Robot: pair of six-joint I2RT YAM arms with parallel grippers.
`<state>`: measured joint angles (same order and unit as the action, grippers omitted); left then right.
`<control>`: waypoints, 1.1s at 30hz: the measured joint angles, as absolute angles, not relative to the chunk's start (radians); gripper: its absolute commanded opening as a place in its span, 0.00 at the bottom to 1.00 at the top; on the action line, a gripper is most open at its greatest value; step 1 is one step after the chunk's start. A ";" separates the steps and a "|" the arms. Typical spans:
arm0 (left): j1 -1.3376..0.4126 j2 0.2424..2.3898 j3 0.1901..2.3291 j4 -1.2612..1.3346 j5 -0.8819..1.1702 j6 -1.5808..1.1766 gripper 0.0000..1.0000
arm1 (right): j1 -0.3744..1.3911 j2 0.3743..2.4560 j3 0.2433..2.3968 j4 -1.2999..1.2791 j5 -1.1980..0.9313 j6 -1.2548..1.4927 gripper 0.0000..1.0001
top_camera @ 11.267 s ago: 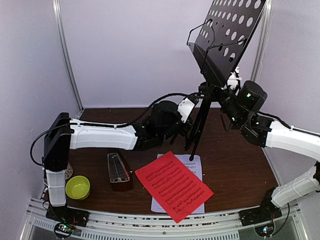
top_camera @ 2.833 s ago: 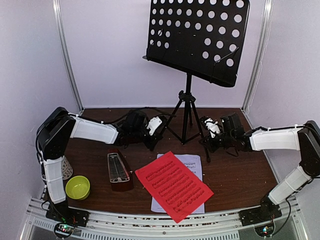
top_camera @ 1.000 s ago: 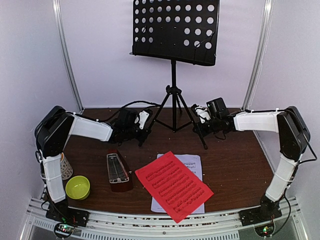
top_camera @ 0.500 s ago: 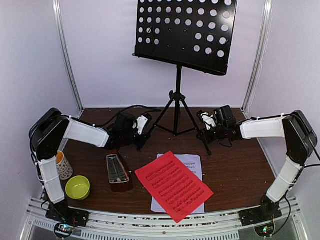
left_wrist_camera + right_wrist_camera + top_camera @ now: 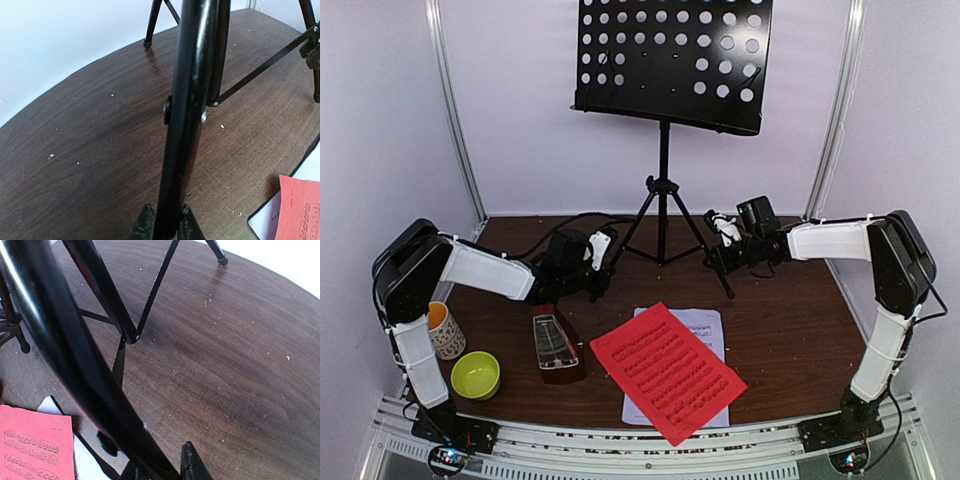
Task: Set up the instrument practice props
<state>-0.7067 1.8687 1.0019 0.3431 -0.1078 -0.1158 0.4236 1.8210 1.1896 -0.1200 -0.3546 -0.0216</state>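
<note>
The black music stand [image 5: 670, 60] stands upright at the back of the table, its perforated desk high against the wall. My left gripper [image 5: 603, 250] is shut on its left tripod leg [image 5: 187, 100], both fingers pressed against the tube near the foot. My right gripper [image 5: 717, 250] is closed round the right leg [image 5: 65, 340], which runs between its fingers [image 5: 190, 462]. The red sheet [image 5: 667, 372] lies flat near the front, on top of the white sheet [image 5: 705, 325]. The dark-wood metronome [image 5: 555, 343] stands to their left.
A yellow-green bowl [image 5: 476, 374] sits at the front left, with a patterned mug [image 5: 444, 330] just behind it by the left arm's base. White walls and metal corner posts close in the table on three sides.
The stand came down from a tilted, lifted pose to standing on its tripod at the back. In the last half second it shifted slightly left, with both grippers still on its legs.
</note>
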 measured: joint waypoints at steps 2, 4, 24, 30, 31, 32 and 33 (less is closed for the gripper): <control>-0.718 1.869 1.002 0.344 -0.129 -0.123 0.00 | 0.421 1.829 1.198 -0.122 -0.356 -0.021 0.04; -0.734 1.869 1.001 0.345 -0.152 -0.129 0.00 | 0.418 1.835 1.206 -0.127 -0.356 -0.021 0.05; -0.796 1.869 1.002 0.337 -0.229 -0.210 0.00 | 0.401 1.854 1.220 -0.122 -0.343 -0.027 0.14; -0.778 1.893 1.051 0.290 -0.184 -0.196 0.05 | 0.398 1.854 1.225 -0.131 -0.324 -0.026 0.27; -0.778 1.893 1.057 0.281 -0.179 -0.194 0.09 | 0.396 1.854 1.226 -0.134 -0.324 -0.022 0.32; -0.778 1.893 1.063 0.270 -0.171 -0.191 0.15 | 0.393 1.854 1.227 -0.138 -0.312 0.010 0.36; -0.778 1.893 1.068 0.258 -0.160 -0.189 0.22 | 0.387 1.854 1.229 -0.141 -0.306 0.038 0.39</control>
